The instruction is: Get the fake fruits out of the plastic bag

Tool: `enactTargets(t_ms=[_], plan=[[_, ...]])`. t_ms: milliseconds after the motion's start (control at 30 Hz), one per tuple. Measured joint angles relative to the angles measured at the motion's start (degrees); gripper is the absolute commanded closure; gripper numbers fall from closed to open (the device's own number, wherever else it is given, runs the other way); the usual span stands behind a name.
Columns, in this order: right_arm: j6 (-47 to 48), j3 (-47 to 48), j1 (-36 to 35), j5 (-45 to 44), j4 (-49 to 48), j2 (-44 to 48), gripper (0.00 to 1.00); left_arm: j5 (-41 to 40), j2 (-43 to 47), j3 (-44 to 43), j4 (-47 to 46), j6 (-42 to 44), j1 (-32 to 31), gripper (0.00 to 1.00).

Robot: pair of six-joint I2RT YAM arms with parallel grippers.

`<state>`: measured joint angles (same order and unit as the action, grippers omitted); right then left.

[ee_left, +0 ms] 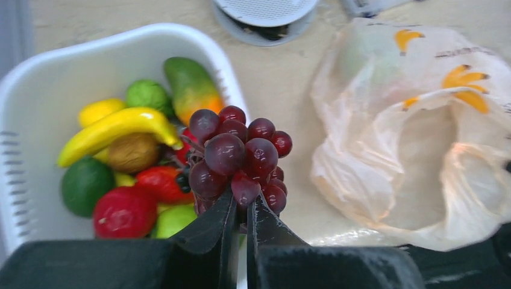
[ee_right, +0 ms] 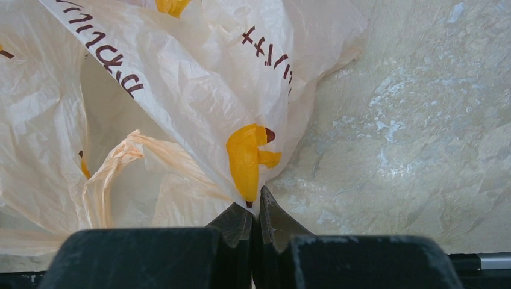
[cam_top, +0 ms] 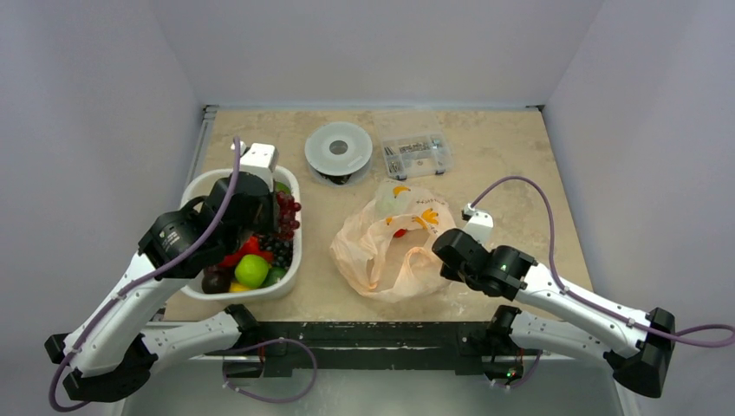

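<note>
- Presently, left fingers (ee_left: 212, 226) clamped on grape bunch (ee_left: 238, 156) above basket (ee_left: 36, 90); release judged next.
- Right fingers (ee_right: 236, 224) pinch plastic bag (ee_right: 181, 90) rim; red fruit (cam_top: 399, 232) inside awaits.

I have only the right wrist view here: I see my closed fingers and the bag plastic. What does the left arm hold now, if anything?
Observer: The left gripper is shut on a bunch of dark red grapes, at the rim of the white basket, on the side toward the bag.
Operator: Good. My view shows only plastic. Is any fruit left in the bag?
Observer: Probably. From above, something small and red shows in the mouth of the plastic bag, away from the edge that the right gripper pinches.
</note>
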<state>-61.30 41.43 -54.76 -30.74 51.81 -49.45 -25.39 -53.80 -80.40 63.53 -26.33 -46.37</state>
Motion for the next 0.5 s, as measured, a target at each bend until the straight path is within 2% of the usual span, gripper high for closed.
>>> enactTargets(t_ms=[267,333,500], plan=[[0.5,0.0,0.0,0.2,-0.3,-0.2,1.00,-13.5,2.4,2.6,6.0,-1.7,0.2,1.00],[0.7,0.0,0.0,0.2,-0.5,-0.5,1.00,-15.3,2.7,4.1,6.9,-3.2,0.2,0.90],[1.2,0.0,0.0,0.2,-0.7,-1.6,1.00,-17.7,2.3,7.2,9.0,-8.2,0.2,0.53]])
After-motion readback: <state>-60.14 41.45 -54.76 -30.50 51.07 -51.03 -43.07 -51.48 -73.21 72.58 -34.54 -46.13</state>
